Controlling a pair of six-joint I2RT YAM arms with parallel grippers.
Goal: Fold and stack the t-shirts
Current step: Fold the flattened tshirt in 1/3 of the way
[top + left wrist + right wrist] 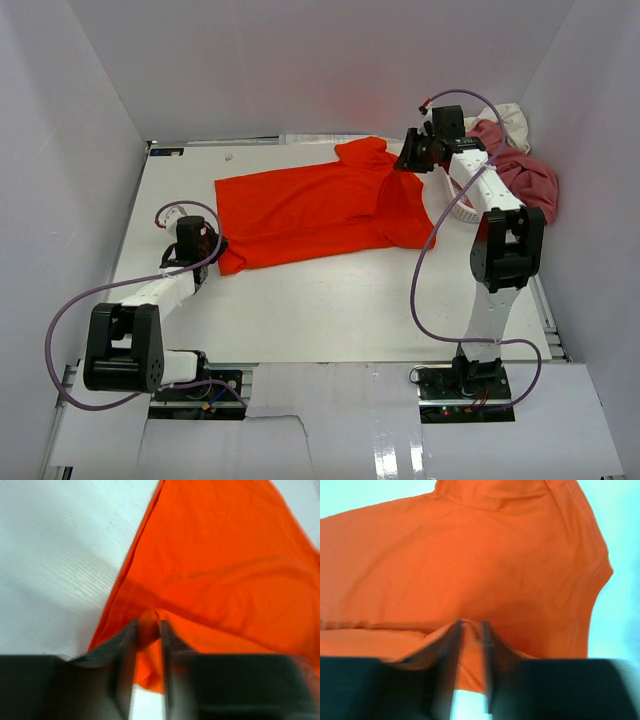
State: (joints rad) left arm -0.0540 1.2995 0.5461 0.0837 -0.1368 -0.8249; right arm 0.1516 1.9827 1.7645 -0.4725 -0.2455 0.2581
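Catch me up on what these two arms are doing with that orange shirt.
Both arms are working on the orange t-shirt, which lies spread out on the white table. The left gripper pinches a fold of cloth at the shirt's near left corner. The right gripper pinches cloth at the far right end, near a sleeve. A pink t-shirt and a cream t-shirt sit heaped at the far right by a white basket, with neither gripper on them.

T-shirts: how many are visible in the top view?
3. The orange-red t-shirt lies spread in the middle; the rose-pink t-shirt is heaped at the far right corner; the cream-white t-shirt sits just behind it. Others may be hidden underneath.
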